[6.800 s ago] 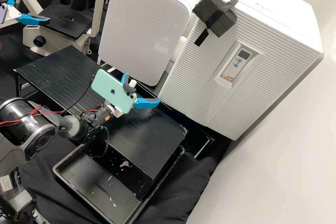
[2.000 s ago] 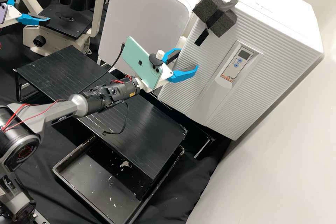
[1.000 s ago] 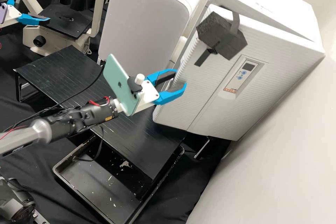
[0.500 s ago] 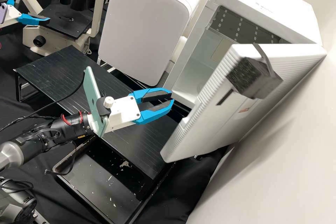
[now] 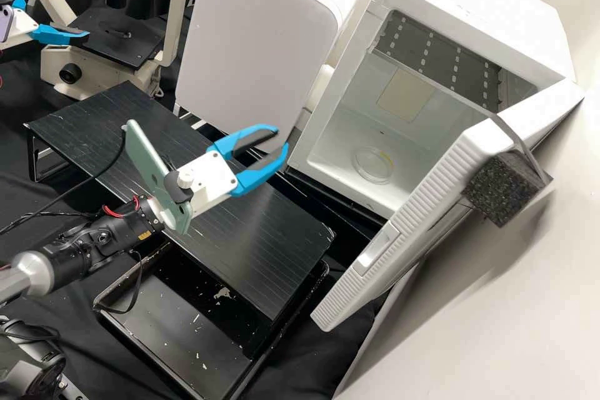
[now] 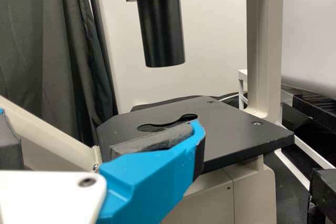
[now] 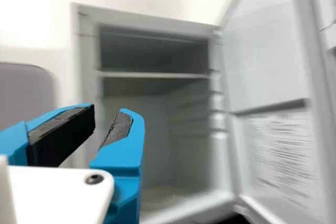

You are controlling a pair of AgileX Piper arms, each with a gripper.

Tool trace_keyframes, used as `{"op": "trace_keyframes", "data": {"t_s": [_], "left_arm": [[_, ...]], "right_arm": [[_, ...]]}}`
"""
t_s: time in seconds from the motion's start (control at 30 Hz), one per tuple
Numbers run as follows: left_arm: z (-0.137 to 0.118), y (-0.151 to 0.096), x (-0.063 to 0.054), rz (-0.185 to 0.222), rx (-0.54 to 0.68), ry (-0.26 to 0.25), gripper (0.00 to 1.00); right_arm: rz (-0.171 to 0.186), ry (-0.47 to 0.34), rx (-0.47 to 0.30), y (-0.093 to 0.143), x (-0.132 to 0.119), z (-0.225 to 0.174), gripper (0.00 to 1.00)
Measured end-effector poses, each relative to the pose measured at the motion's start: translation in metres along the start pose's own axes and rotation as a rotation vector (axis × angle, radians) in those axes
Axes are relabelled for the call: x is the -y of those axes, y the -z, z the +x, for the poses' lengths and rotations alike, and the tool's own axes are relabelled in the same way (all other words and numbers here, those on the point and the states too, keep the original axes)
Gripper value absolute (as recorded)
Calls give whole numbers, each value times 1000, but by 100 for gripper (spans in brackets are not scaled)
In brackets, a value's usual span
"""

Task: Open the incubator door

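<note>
In the high view, the white incubator [image 5: 481, 6] has its door [image 5: 415, 215] swung wide, baring the inside; a dark foam block [image 5: 505, 190] is strapped to the door's outer face. My right gripper [image 5: 280, 140], open by a small gap and empty, hangs over the black platform, apart from the door's free edge. From the right wrist view, the right gripper [image 7: 109, 116] faces the incubator's interior [image 7: 157, 129], with the door [image 7: 268, 56] standing open beside it. My left gripper [image 5: 62, 12] is open beside the microscope; its wrist view shows the left gripper [image 6: 100, 124] before the microscope stage.
The microscope [image 5: 175, 19] is at the back left. A white rounded appliance [image 5: 256, 50] stands between it and the incubator. A black slatted platform [image 5: 269, 237] lies beneath my right arm, with a black tray [image 5: 181, 331] in front. A clear round dish [image 5: 373, 164] lies inside the incubator.
The door has gone from shut to wide open, swinging outward to the right. My right gripper reached its edge, drew back leftward and came clear of it. The left gripper has not moved.
</note>
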Motion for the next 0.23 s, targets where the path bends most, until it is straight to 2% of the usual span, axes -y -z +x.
{"op": "trace_keyframes", "data": {"t_s": [0.13, 0.23], "left_arm": [[0, 0, 0, 0, 0, 0, 100], [0, 0, 0, 0, 0, 0, 100]], "right_arm": [[61, 48, -80, -4, 11, -5, 100], [70, 85, -84, -7, 17, -7, 100]]}}
